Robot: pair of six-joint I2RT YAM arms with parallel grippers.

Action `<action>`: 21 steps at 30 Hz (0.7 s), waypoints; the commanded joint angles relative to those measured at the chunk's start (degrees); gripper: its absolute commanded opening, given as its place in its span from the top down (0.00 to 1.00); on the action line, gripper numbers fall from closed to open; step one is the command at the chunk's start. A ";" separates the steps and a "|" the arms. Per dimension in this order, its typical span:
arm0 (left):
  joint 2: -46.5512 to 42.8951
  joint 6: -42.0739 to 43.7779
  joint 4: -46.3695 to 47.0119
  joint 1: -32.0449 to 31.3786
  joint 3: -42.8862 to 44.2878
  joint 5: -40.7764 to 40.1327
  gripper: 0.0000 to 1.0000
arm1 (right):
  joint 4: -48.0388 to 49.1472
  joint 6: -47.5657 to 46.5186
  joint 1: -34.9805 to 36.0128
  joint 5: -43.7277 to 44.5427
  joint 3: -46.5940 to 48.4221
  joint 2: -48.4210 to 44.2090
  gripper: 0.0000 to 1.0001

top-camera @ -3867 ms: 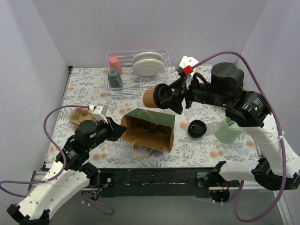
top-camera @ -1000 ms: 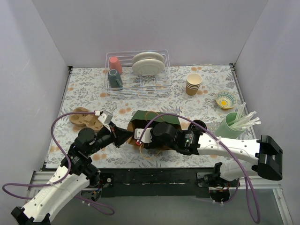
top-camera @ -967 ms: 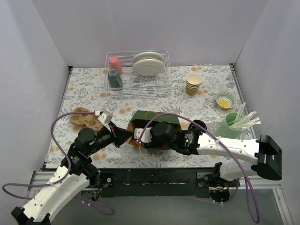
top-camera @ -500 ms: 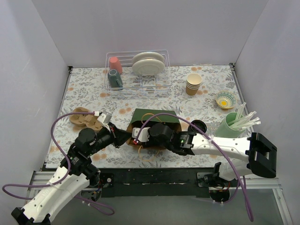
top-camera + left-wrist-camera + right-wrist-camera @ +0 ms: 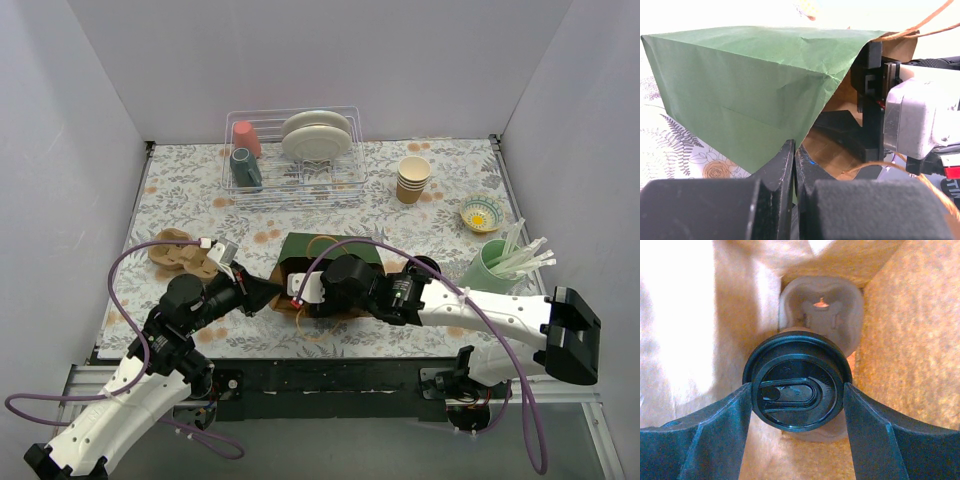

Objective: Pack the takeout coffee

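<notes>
Looking down from the top external view, the green bag is lying on its side on the floral desk, mouth toward the near edge. The right arm is reaching into that mouth, its fingers hidden inside. The left arm's fingers are meeting the bag's near-left edge. A dish rack with plates and two cups is standing at the far side, a stack of tan cups to its right, a patterned bowl beyond that, and a green cup of straws near the right edge. A pulp carrier is lying at the left, and a loose black lid is sitting just right of the bag.

In the left wrist view, the left fingers are clenching on the bag's lower paper edge, with the right arm's hardware showing in the opening.

In the right wrist view, the coffee is sitting inside the bag, lid toward the camera, resting in a pulp tray. The right fingers are closed on either side of the lid, still gripping it.
</notes>
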 commanded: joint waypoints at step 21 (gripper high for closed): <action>0.06 -2.79 -0.18 0.09 0.85 -1.22 1.00 | 11.02 -1.63 -1.00 15.19 -1.60 4.27 0.68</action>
